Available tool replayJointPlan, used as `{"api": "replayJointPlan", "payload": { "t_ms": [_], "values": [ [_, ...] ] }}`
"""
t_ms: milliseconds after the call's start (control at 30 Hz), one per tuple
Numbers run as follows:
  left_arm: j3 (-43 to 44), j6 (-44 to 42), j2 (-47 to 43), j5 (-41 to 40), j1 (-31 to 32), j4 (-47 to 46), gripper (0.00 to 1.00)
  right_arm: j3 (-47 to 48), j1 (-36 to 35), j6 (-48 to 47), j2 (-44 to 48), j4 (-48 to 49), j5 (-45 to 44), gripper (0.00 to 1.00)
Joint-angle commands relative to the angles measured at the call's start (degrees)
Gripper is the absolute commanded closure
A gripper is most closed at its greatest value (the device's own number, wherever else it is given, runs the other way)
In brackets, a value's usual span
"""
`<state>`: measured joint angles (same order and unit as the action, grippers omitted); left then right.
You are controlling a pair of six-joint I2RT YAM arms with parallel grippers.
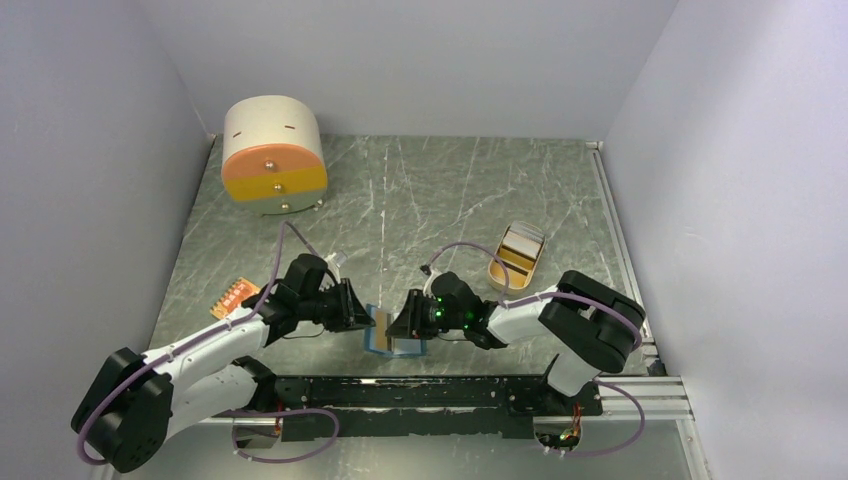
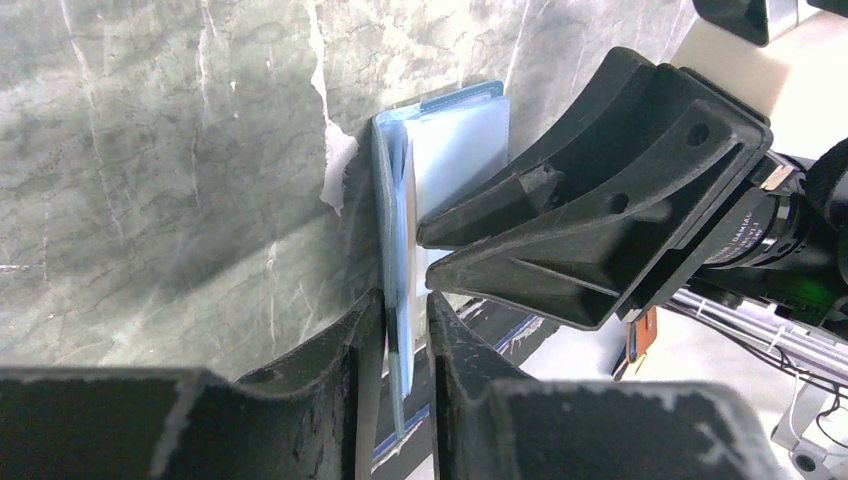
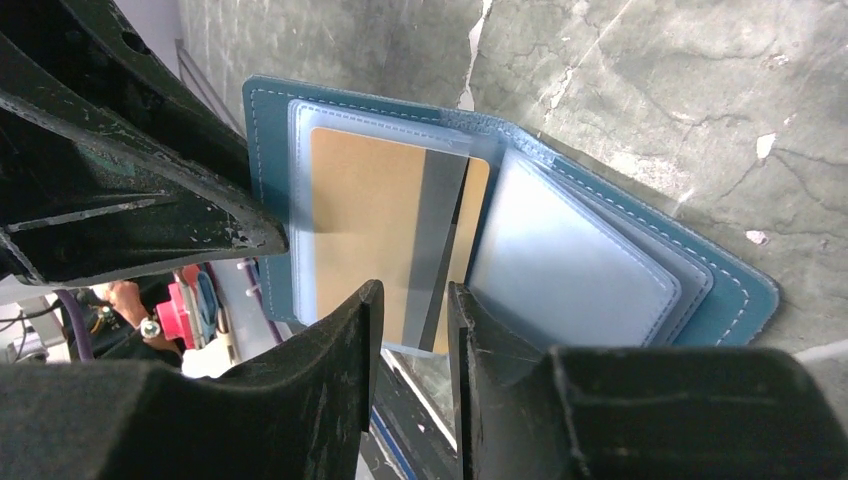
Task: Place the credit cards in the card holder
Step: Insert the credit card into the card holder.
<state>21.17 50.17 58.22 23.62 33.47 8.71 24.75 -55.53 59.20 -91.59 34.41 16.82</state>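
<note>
The card holder (image 1: 396,341) lies open near the table's front edge, between both grippers. In the right wrist view its blue cover (image 3: 722,300) frames clear sleeves, and an orange-yellow credit card (image 3: 365,215) with a grey stripe sits inside one sleeve. My right gripper (image 3: 413,295) is narrowly open over that sleeve's near edge, gripping nothing. My left gripper (image 2: 405,310) is slightly open, with the holder's raised edge (image 2: 395,200) between its fingers. An orange spiral notebook (image 1: 232,297) lies flat at the far left. More cards (image 1: 521,250) rest in the tan tray.
The oval tan tray (image 1: 497,276) stands to the right of the grippers. A round cream and orange drawer unit (image 1: 273,155) sits at the back left. A black rail (image 1: 450,392) runs along the table's front edge, just below the holder.
</note>
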Motion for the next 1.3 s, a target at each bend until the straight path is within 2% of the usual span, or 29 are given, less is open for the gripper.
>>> {"api": "replayJointPlan", "payload": {
  "t_ms": [0, 67, 167, 333, 433, 567, 633, 767, 867, 1100, 1267],
  "values": [
    [1.70, -0.69, -0.01, 1.67, -0.33, -2.41, 0.75, 1.13, -0.19, -0.85, -0.13, -0.49, -0.97, 0.67],
    [1.42, -0.69, 0.08, 1.61, -0.30, -2.63, 0.83, 1.24, -0.23, -0.92, -0.05, -0.64, -0.98, 0.67],
    [0.99, -0.78, 0.37, 2.21, -0.27, -3.71, 0.89, 1.51, -0.15, -1.28, 0.31, -1.24, -1.04, 0.67],
    [0.48, -0.36, 1.56, 2.76, -0.28, -5.26, 0.86, 1.45, -0.16, -1.53, 0.74, -1.71, -1.33, 0.67],
    [0.30, -0.25, 1.59, 3.29, -0.26, -6.14, 0.90, 1.35, -0.16, -1.46, 0.69, -1.56, -1.34, 0.67],
    [0.02, 0.33, 1.43, 4.45, -0.25, -6.94, 0.91, 1.56, -0.20, -1.52, 0.97, -1.77, -1.27, 0.67],
    [1.03, -0.04, 1.01, 3.01, -0.30, -3.80, 0.91, 1.84, -0.19, -1.86, 2.24, -3.04, -1.62, 0.66],
    [5.50, -2.70, 0.03, -1.67, -0.31, 5.78, 0.91, 2.81, -0.24, -3.19, 6.60, -7.89, -3.33, 0.57],
    [8.46, -3.61, 0.51, -4.25, -0.28, 11.28, 0.91, 2.80, -0.25, -3.73, 8.98, -10.12, -4.70, 0.57],
    [13.01, -4.95, 3.86, -6.38, 0.01, 17.27, 0.91, 4.70, -0.21, -7.63, 9.05, -17.52, -9.01, 0.71],
    [15.10, -5.01, 4.80, -9.91, 0.92, 20.03, 0.91, 4.22, -0.18, -8.95, 7.58, -19.43, -11.99, 0.72]
  ]
}}
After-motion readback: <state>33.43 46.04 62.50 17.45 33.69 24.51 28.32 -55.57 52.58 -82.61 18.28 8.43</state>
